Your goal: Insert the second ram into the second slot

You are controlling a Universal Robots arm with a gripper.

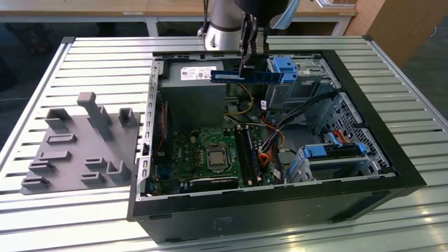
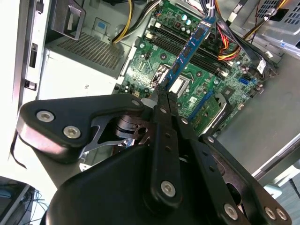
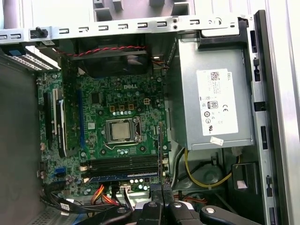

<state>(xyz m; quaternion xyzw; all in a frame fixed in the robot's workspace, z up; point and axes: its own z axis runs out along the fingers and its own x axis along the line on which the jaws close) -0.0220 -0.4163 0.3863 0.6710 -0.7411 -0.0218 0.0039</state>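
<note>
— Your fingers (image 2: 165, 117) are pressed together on the ram (image 2: 190, 50). In the second wrist view the gripper (image 2: 162, 93) pinches it, and the blue stick runs out from the tips over the motherboard (image 2: 154, 70).

— Agreed. In the exterior view you hold it level, up over the far end of the open case (image 1: 280, 198), near the power supply (image 1: 192, 73). It is well apart from the board below.

— In the first wrist view your slots (image 3: 122, 162) lie beside the socket (image 3: 121, 130). A blue strip (image 3: 124, 177) runs along them. It may be a stick already seated, but you can't tell from this angle.

— On the exterior view's left, a grey fixture (image 1: 77, 149) sits on the table (image 1: 70, 220) just beside the case.
</note>
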